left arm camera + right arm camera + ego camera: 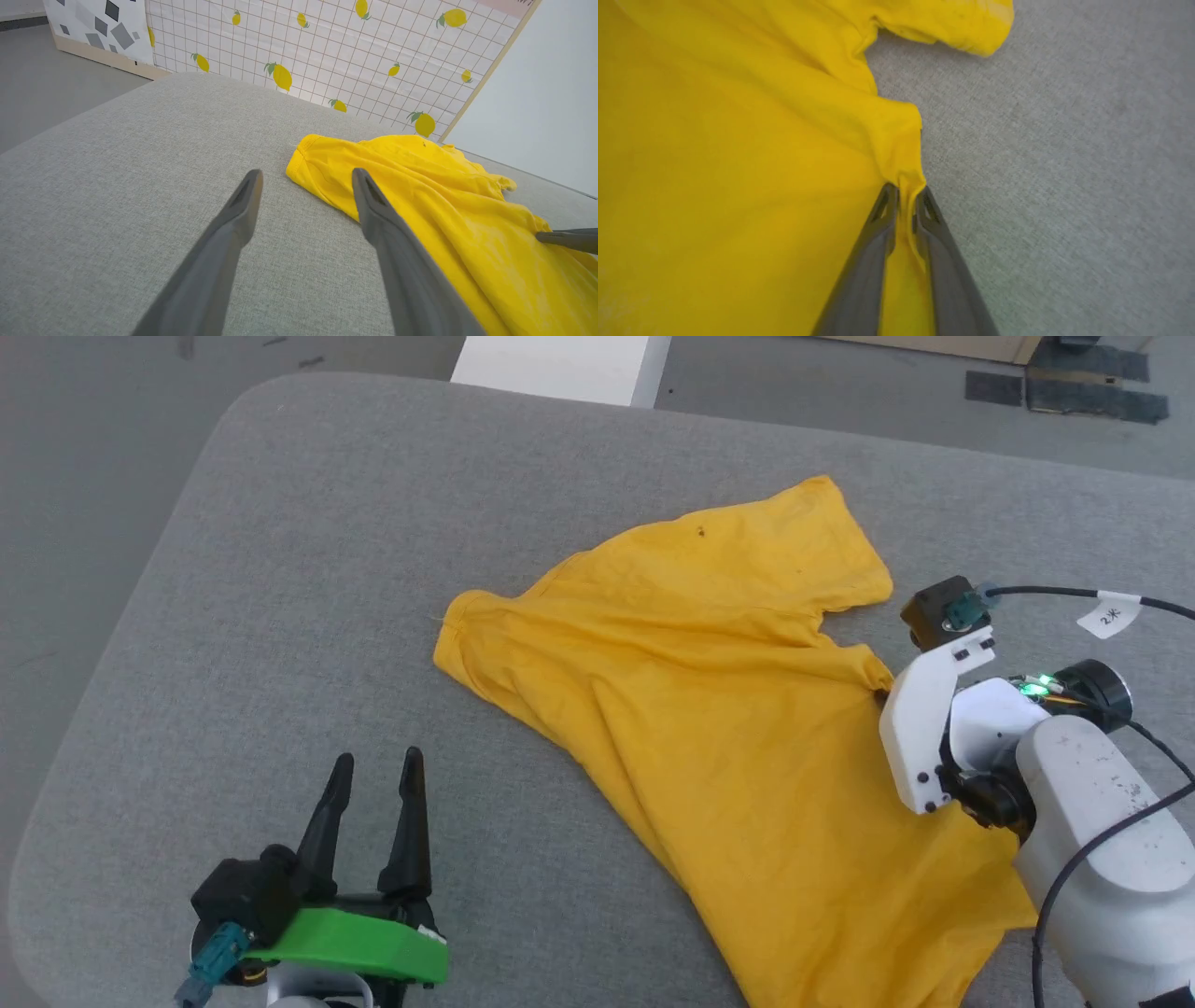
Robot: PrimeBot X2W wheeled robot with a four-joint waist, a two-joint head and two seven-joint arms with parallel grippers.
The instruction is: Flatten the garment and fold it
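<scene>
Right wrist view, fingers (873, 261) pinching garment (738, 163)

Your left gripper (307, 173) has its two fingers well spread above the grey padded surface (140, 163). The garment (467, 219) lies rumpled to the right, its hemmed corner beyond your fingertips. The right gripper (544, 237) shows at the right edge, one dark finger over the cloth. A lemon-print wall (327, 46) stands behind.

The shirt (738, 737) is soft, matt, creased cloth. The table (308, 579) wears coarse woven fabric. The left gripper (379, 756) has matt dark plastic fingers (411, 821) and a smooth green mount (355, 943).
</scene>
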